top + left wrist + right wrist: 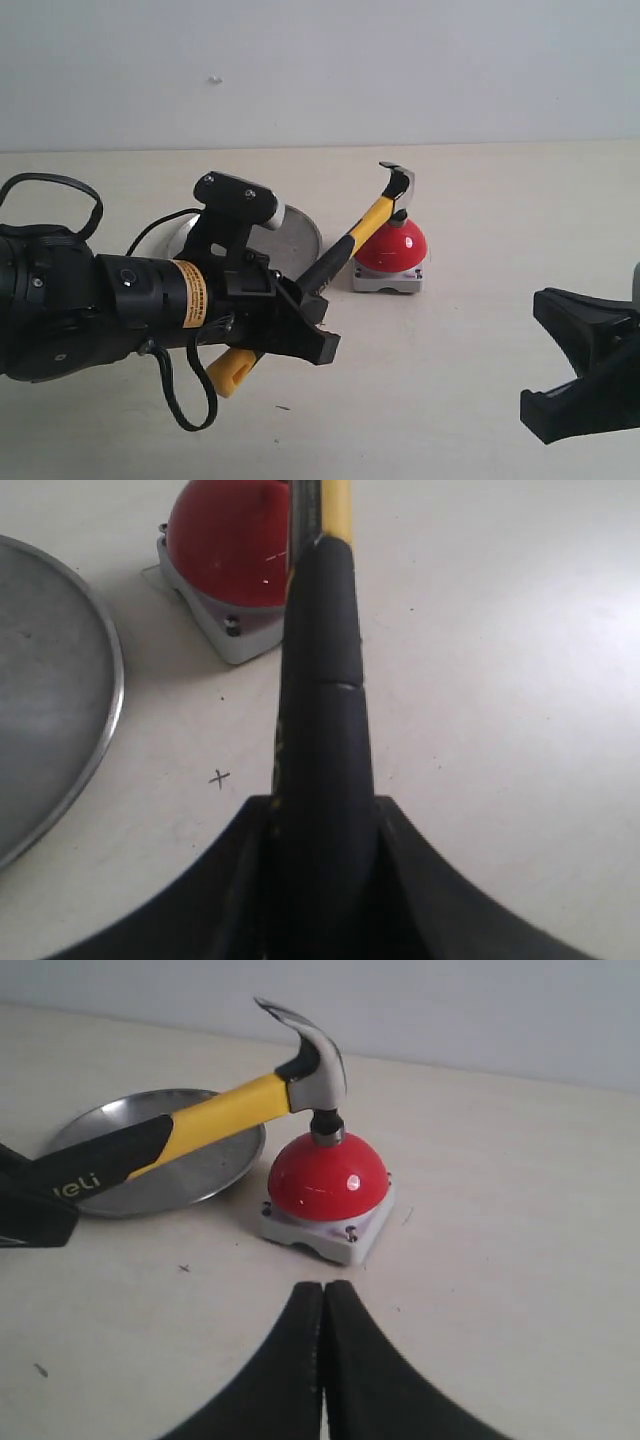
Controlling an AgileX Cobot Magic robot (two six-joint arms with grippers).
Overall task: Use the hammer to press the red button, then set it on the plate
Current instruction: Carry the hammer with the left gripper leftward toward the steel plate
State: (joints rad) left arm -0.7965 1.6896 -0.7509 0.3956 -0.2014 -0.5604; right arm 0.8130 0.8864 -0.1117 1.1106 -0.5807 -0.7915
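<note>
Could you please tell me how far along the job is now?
Done: the left hand has the hammer gripped by its black handle. In hand: the hammer's face rests on top of the red button; whether it is pushed in I cannot tell. Left: setting the hammer on the plate, which lies beside the button. The right hand is shut and empty.

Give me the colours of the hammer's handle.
Hammer handle: yellow by the head, black grip, yellow end tip. Exterior view shows it best.
</note>
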